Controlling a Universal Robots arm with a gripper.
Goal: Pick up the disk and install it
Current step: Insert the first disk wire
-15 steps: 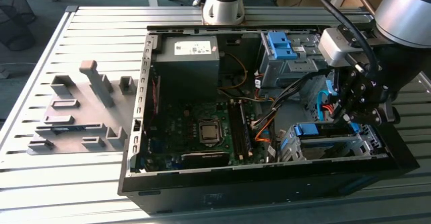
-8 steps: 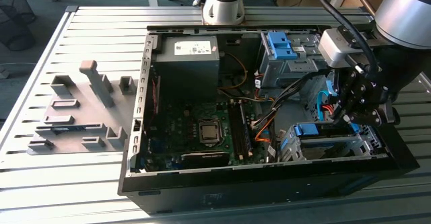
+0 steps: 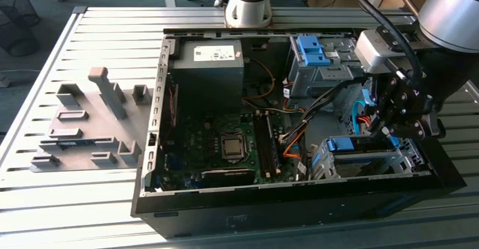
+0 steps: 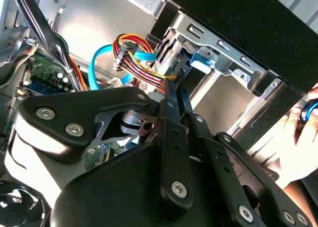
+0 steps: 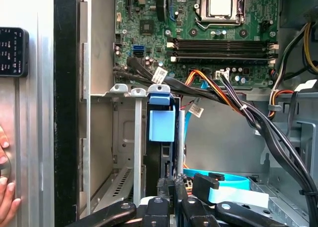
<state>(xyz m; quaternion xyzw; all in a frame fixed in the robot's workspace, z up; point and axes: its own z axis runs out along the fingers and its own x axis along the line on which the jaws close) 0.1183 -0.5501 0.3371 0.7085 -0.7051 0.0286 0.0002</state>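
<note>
The disk [image 3: 367, 161] lies inside the metal drive cage [image 3: 319, 160] at the front corner of the open computer case, on the exterior view's right. Its blue frame [image 3: 350, 144] runs along the top. In the first wrist view the disk [image 5: 161, 125] is edge-on in the cage slot [image 5: 135, 137], blue tab outward. The second wrist view has that tab [image 4: 201, 61] beside the orange and blue cables. My gripper [image 3: 391, 132] hangs just over the cage. Its black fingers [image 4: 171, 103] are drawn close together with the gripper [image 5: 170, 183] pointing at the disk's edge. I cannot tell whether they touch it.
A bundle of black, orange and blue cables [image 5: 233, 100] crosses beside the cage. Further in are the motherboard [image 3: 224, 142], a dark grey box [image 3: 210, 64] and a second blue bracket [image 3: 311, 50]. A grey fixture plate [image 3: 90, 125] lies on the slatted table. A person's hand [image 4: 298, 132] rests outside the case wall.
</note>
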